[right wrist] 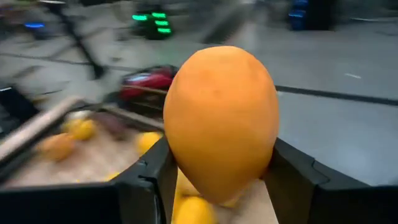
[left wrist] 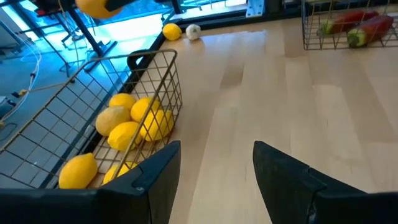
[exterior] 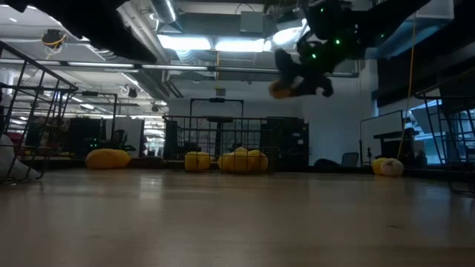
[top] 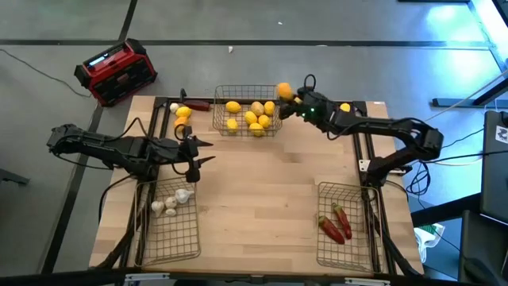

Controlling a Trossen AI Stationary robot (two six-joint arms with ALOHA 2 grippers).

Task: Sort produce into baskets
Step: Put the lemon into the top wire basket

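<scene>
My right gripper (top: 287, 96) is shut on an orange fruit (right wrist: 219, 118), raised over the right end of the far wire basket (top: 247, 110), which holds several yellow fruits. In the low view the orange fruit (exterior: 282, 89) hangs high above the table. My left gripper (top: 208, 152) is open and empty over the table's left part, between the far basket and the near-left basket (top: 168, 218), which holds white garlic bulbs (top: 176, 199). The near-right basket (top: 344, 226) holds red chili pieces (top: 336, 224). My right gripper pinches the orange fruit's lower sides (right wrist: 180, 168) between its two fingers, one on each side. The fruit stands on end between the fingers and is lifted clear of the table and the basket.
Loose yellow and orange fruits (top: 182, 116) and a garlic bulb (top: 175, 107) lie at the table's far left, one yellow fruit (top: 344, 107) at the far right. A red-and-black box (top: 116, 72) stands on the floor beyond the far left corner. Bare wood lies in the table's middle.
</scene>
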